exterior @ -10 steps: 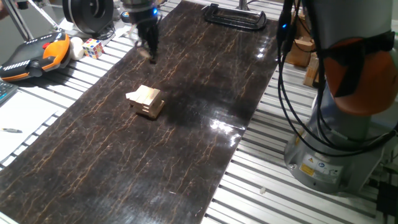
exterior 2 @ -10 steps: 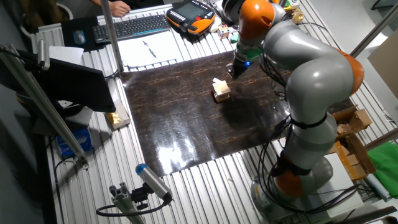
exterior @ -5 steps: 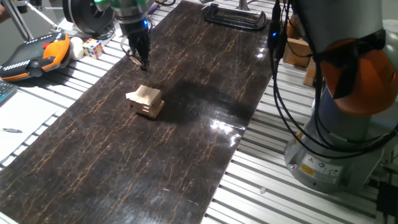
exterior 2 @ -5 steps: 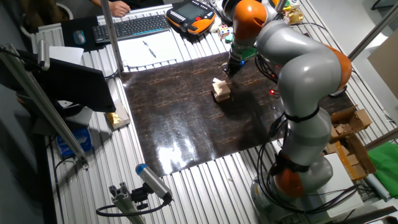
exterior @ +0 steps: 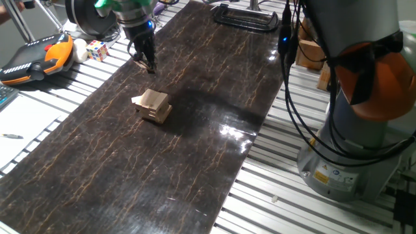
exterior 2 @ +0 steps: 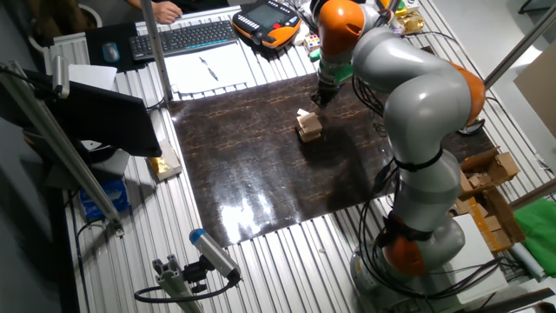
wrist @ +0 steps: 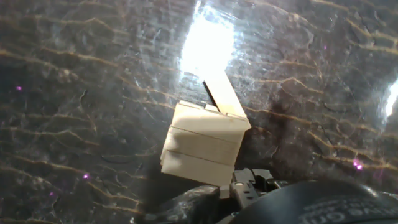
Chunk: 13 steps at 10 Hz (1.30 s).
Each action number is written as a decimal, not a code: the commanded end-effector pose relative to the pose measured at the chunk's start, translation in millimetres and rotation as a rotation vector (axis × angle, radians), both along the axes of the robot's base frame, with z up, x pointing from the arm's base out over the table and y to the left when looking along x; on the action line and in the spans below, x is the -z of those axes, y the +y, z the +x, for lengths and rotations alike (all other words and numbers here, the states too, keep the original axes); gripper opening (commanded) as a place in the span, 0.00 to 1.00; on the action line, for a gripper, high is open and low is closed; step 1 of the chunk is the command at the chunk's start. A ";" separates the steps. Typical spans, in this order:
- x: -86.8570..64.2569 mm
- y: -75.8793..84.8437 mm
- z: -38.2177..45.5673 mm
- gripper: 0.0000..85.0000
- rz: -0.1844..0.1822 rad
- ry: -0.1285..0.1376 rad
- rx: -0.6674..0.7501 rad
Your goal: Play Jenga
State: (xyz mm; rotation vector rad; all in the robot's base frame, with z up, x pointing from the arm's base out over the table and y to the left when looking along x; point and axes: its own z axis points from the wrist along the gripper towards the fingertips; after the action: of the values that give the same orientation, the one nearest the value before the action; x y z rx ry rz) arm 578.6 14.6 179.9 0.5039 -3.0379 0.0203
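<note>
Right now the Jenga [exterior: 152, 106] stack sits low on the dark marbled mat of the bench [exterior: 214, 175], toward the end near the puzzle cube [exterior: 97, 49], only a few crosswise layers of pale wooden blocks. From the hand view I see three blocks [wrist: 202, 140] side by side on top and one block [wrist: 224, 94] below sticking out past the stack's edge. I judge these blocks light, stiff and smooth, so the pile would shift or topple under any sideways shove. That protruding block looks like the natural thing to take: pinch its long faces near the free end and draw it straight along its length, keeping clear of the layers above.

My claw [exterior: 148, 62] hangs near the stack, apart from it, on the side toward the puzzle cube, fingers pointing down at the mat. Its fingers look drawn close together with nothing between them, though I cannot tell for certain. An orange teach pendant [exterior: 36, 57] lies beyond the mat.
</note>
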 end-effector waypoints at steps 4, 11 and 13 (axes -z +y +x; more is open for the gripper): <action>0.0 0.1 0.1 0.07 0.028 0.021 0.044; 10.9 18.8 32.5 0.64 0.027 -0.068 0.161; 26.0 19.4 45.1 0.63 0.054 -0.075 0.154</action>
State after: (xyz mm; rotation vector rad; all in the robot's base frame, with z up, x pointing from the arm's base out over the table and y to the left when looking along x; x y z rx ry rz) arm 624.4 33.7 153.3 0.2810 -3.1502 -0.0473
